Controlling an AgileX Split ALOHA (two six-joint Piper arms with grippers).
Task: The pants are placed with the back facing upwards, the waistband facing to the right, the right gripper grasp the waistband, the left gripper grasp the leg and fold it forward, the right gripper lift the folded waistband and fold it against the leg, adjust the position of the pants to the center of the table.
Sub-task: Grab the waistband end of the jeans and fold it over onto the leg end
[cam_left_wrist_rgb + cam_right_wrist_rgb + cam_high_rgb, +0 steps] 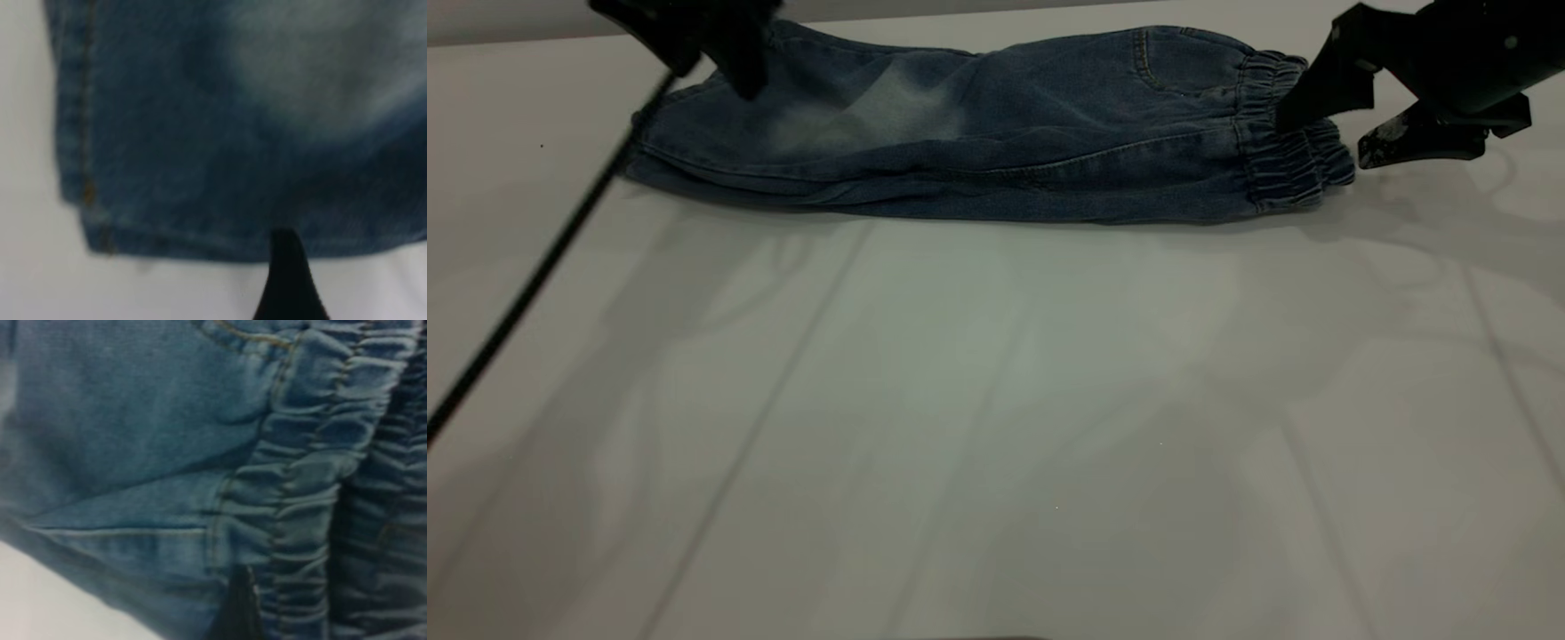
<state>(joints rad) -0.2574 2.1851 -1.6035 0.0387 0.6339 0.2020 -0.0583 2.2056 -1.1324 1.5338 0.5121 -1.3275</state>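
Pants (996, 124): soft, limp denim, folded lengthwise; best gripped at elastic waistband (1294, 133) and leg hem. Right tool (1320, 138) splayed, one finger touching the waistband. Left tool (720, 62) at the leg end; partly open.

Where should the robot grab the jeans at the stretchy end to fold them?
Best bet: the ruffled elastic waistband, coming from the right end of the jeans. That bunched edge is thick and faces the right gripper, whose open fingers are already there. The left gripper is at the leg end.

left hand (738, 76) raised over left part of jeans, fingers pointing down, right hand (1325, 133) at far right, fingers spread apart, one fingertip (1288, 120) lower, other raised beside
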